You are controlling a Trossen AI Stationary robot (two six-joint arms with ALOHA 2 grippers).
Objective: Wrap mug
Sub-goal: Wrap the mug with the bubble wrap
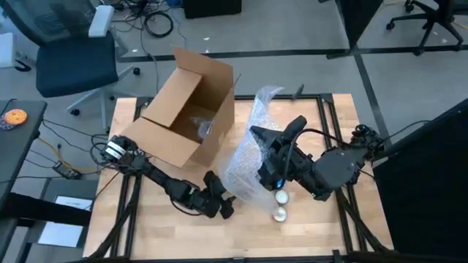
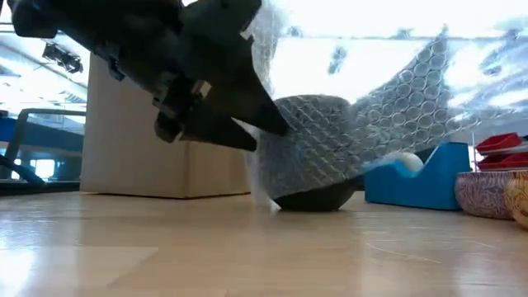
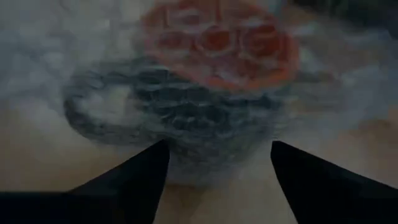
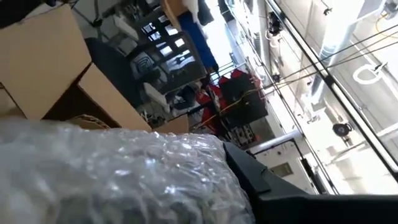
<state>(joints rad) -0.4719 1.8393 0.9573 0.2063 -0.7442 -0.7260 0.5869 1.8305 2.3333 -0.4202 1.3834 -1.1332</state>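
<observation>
Down on the wooden worktop (image 1: 146, 226), the mug (image 2: 312, 153) stands upright near the middle, swathed in bubble wrap (image 1: 248, 157) that billows up and away toward the far side. Left gripper (image 1: 223, 204) sits low at the near-left edge of the wrap, its fingers (image 3: 134, 177) spread apart on either side of the covered mug — not closed on it. Right gripper (image 1: 265, 135) is raised over the sheet with bubble wrap bunched against its finger (image 4: 261, 180); whether it pinches the wrap cannot be told. An open cardboard box (image 1: 186, 109) stands upright on the far left, and a blue tape dispenser (image 2: 421, 177) stands beyond the mug
</observation>
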